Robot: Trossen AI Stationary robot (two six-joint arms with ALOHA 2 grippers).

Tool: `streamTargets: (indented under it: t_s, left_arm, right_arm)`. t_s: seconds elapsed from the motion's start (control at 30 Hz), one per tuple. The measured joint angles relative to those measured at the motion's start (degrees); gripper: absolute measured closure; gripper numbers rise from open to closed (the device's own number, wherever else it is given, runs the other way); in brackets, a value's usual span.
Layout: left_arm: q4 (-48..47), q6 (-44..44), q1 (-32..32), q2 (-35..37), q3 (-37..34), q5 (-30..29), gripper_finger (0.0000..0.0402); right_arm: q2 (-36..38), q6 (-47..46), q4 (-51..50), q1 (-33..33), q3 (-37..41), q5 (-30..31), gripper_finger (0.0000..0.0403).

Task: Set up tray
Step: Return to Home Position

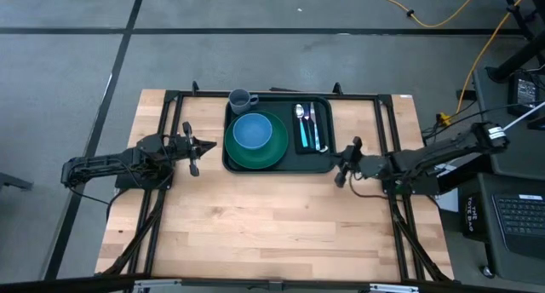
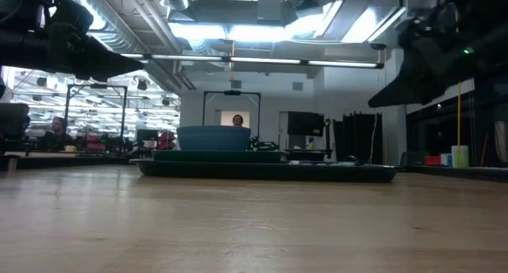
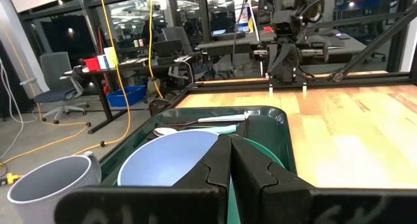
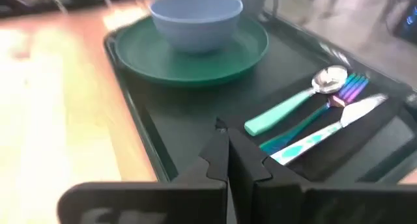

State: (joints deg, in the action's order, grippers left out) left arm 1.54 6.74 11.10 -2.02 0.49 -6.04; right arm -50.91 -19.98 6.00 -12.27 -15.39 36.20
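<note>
The dark green tray (image 1: 320, 161) lies at the far middle of the table. On it sit a round green plate (image 1: 274, 153) with a blue bowl (image 1: 252, 131), and a black napkin (image 1: 302, 144) carrying a spoon, fork and knife (image 1: 312, 127). A grey cup (image 1: 241, 99) stands at the tray's far left corner. My left gripper (image 1: 207, 145) is shut, just left of the tray's left rim, pointing at it (image 3: 229, 146). My right gripper (image 1: 339, 163) is shut at the tray's near right corner (image 4: 226, 142). The low view shows both raised off the table.
Bare wood table (image 1: 272, 225) lies on the near side of the tray and on both of its sides. A black frame (image 1: 358, 95) runs along the far edge and down both sides. Desks, chairs and cables fill the room beyond.
</note>
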Motion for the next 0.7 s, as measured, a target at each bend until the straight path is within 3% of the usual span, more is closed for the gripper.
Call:
streamTargets:
  t_s: [0.33,0.7]
  left_arm:
    - [0.0,0.0,0.0,0.0,0.0,0.0,0.0398]
    - [0.0,0.0,0.0,0.0,0.0,0.0,0.0398]
  right_arm:
    - [15.8,14.1,5.2,6.0,7.6,-9.7,0.0401]
    - [28.0,19.1,8.4,14.0,15.0,-23.0,0.0402]
